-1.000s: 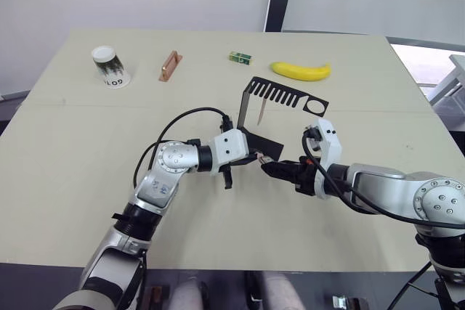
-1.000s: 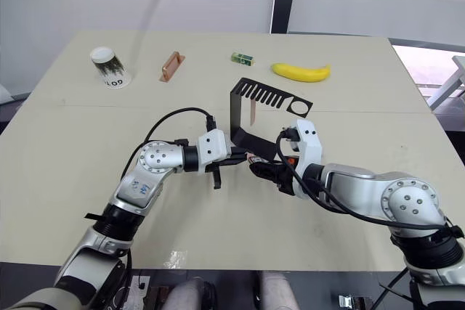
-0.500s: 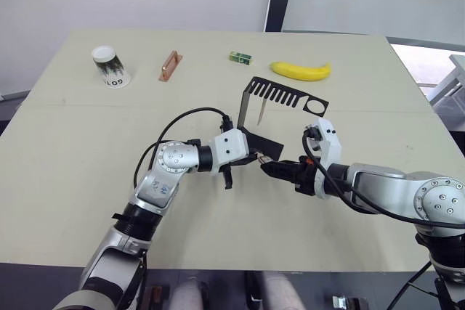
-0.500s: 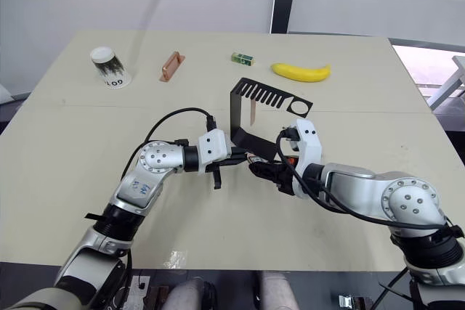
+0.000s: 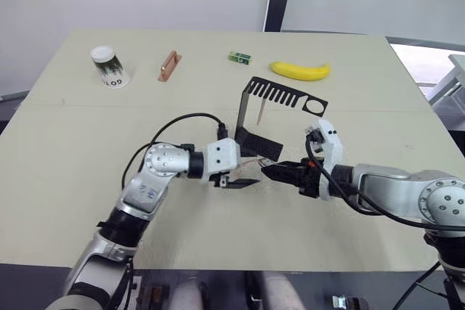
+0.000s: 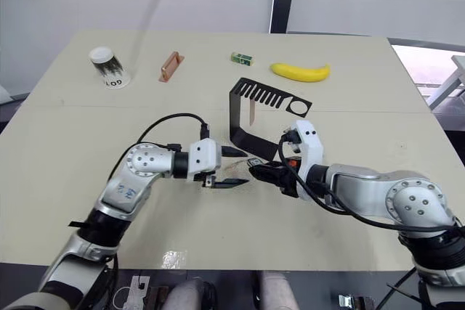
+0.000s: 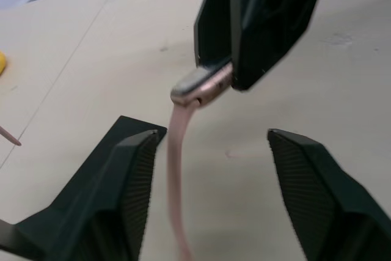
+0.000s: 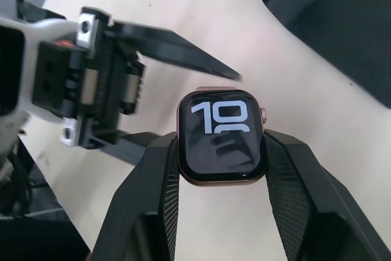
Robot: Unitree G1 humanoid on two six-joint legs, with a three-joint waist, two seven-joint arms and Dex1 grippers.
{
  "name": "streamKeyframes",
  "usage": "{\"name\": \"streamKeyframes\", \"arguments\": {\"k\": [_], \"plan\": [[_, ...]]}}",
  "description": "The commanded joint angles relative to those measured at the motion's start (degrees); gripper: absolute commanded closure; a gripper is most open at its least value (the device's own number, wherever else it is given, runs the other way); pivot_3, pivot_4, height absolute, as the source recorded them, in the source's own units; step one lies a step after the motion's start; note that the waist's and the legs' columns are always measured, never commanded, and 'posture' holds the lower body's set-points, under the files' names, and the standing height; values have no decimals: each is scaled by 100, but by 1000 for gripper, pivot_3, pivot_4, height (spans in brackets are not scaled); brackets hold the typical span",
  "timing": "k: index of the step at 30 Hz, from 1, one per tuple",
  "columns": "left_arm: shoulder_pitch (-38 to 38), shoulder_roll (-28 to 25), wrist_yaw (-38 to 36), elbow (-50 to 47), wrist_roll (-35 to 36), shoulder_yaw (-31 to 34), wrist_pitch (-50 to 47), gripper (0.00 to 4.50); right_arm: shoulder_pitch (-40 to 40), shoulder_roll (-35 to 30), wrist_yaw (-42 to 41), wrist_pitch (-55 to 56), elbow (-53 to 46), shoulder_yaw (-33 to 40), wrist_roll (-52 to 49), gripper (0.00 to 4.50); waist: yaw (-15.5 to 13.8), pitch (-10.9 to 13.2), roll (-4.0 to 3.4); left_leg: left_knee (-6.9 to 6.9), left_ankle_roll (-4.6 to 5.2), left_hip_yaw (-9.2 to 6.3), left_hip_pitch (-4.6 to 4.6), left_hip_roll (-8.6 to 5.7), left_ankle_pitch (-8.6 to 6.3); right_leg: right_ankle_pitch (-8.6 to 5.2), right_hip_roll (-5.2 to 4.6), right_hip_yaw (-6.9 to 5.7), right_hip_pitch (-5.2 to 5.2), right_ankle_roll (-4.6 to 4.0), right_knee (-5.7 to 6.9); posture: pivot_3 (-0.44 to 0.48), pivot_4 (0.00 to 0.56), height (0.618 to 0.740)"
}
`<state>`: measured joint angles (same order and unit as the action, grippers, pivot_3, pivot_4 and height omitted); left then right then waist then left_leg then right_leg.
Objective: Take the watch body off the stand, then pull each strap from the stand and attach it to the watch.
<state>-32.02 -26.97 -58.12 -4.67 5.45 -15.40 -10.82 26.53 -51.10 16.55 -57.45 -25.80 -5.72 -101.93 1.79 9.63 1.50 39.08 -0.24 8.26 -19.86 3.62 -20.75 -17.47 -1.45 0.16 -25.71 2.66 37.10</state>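
Note:
My right gripper (image 8: 221, 151) is shut on the watch body (image 8: 221, 136), a small square case with a lit black face, held well above the table in front of the stand (image 5: 251, 107). A salmon-pink strap (image 7: 177, 169) hangs down from the watch body's (image 7: 198, 87) edge, joined to it. My left gripper (image 7: 211, 139) stands open on either side of this strap without touching it, its fingers (image 6: 232, 183) pointing at my right gripper (image 5: 270, 171). A second pink strap (image 5: 260, 112) hangs from the stand's comb arm.
Along the far side of the table (image 5: 73, 179) lie a banana (image 5: 300, 71), a small green box (image 5: 240, 57), a copper bar (image 5: 169, 64) and an upturned paper cup (image 5: 109, 65). The stand's flat base (image 8: 330, 29) sits just behind both grippers.
My left gripper has opened, let go of the strap and drawn back a little to the left. The strap stays hanging from the watch body in my right gripper.

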Motion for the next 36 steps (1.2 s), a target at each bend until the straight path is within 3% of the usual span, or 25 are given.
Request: {"name": "streamKeyframes", "arguments": {"k": [1,7,10,17,22,29,36], "plan": [[99,-425,-383,-338,388,361,-87,54,68,-323,-848,-253,-451,206,604,2982,2,1,-1,-1,0,0,0,0,0,0,0,0,0,0,-1,0,150,740],[74,-856,-1005,-262,1483,918,-955,54,-173,-693,-2530,30,-1086,208,2323,2982,-15,1,-1,-3,2,-5,-7,-1,-1,0,-1,-6,0,0,-10,0,150,740],[53,-1112,-1618,-302,2100,1103,-1253,54,-463,-977,-3892,813,-1451,36,3756,2982,-18,1,-1,0,2,-17,-21,-1,-1,0,-1,-19,-5,0,-17,0,150,740],[38,-1447,-2058,-294,2128,1048,-1018,54,-1218,-1103,-5911,2757,-1179,-254,6172,2982,-23,1,-1,2,1,-20,-24,-6,-1,0,0,-24,-6,0,-18,0,150,740],[84,-1365,-1922,-568,2267,1061,-1138,54,-1322,-874,-6473,3374,-835,-238,6906,2982,-16,1,0,6,1,-16,-22,-8,-1,0,1,-20,-6,0,-13,0,150,740],[402,-1543,-1882,-715,2226,1238,-1021,54,-1182,-412,-6880,3424,-605,-349,7169,2982,-5,1,-1,6,1,-9,-13,-6,-1,0,3,-14,-6,-1,-4,0,150,740],[977,-2114,-2127,-636,2048,1402,-658,54,-759,519,-7111,3456,80,-1263,7853,2982,-5,2,-2,2,0,4,9,-7,-2,-4,3,-7,0,-7,5,0,150,740]]}}
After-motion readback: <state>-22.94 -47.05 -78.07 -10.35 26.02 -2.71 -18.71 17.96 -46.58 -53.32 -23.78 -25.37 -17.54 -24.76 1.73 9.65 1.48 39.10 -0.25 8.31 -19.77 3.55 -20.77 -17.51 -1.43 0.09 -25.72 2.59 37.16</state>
